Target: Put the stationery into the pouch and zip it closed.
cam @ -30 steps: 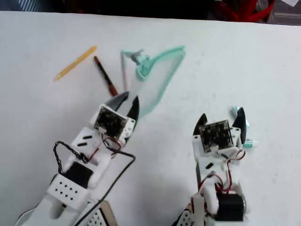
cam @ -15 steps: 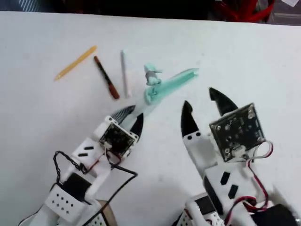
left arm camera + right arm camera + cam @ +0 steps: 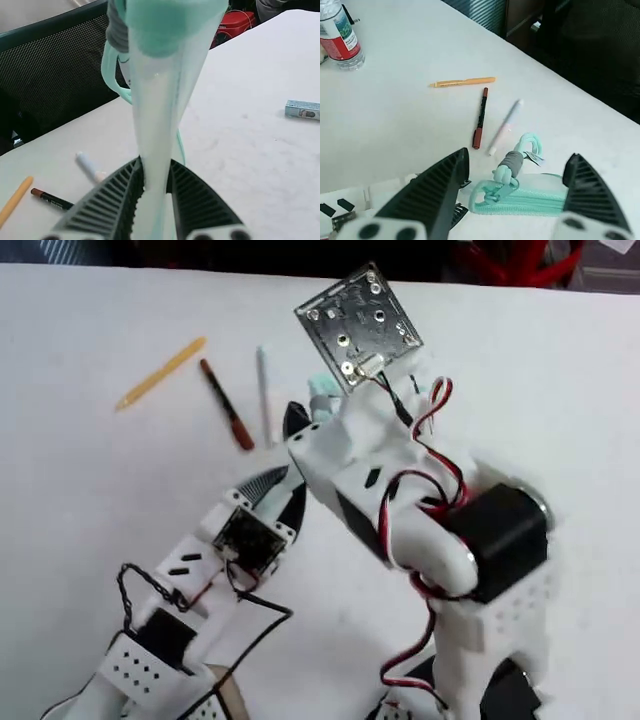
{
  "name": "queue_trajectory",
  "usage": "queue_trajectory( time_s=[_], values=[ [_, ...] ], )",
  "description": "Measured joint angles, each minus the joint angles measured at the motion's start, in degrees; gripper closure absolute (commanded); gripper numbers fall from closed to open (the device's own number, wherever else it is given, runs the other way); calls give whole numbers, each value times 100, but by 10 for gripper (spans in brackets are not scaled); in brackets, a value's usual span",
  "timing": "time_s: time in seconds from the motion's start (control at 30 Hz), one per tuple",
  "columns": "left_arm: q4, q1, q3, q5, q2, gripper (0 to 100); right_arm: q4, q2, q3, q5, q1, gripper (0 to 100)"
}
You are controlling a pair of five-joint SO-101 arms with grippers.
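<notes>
The mint-green pouch stands up on edge, and my left gripper is shut on its lower edge. In the high view that left gripper sits mid-table, and my right arm leans over the pouch and hides most of it. My right gripper hangs open above the pouch's zipper end and its grey-bound strap, touching neither. An orange pen, a brown pen and a white pen lie on the table beyond the pouch.
A small blue box lies on the table off to one side. A water bottle stands far off across the table. A mesh chair is behind the table's far edge.
My right arm has swung from the right side up and over the pouch, gripper open. The left gripper drew back slightly, and the pouch went from lying flat to standing on edge.
</notes>
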Motion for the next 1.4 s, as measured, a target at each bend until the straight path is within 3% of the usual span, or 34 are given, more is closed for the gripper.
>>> queue_trajectory(
  time_s=[0.3,0.5,0.73,1.07,1.3,1.4],
  values=[
    [-26,0,26,0,0,974,0,229,571,-35,369,697],
    [-53,0,44,0,0,973,0,229,1512,-35,220,697],
    [-53,18,44,0,0,973,-9,193,1591,-44,299,702],
    [-53,0,44,0,0,974,-290,193,1618,-44,396,934],
    [-53,0,53,0,0,968,-334,246,1618,-35,457,981],
    [-53,0,62,0,-18,862,-343,246,1618,-35,466,979]
  ],
)
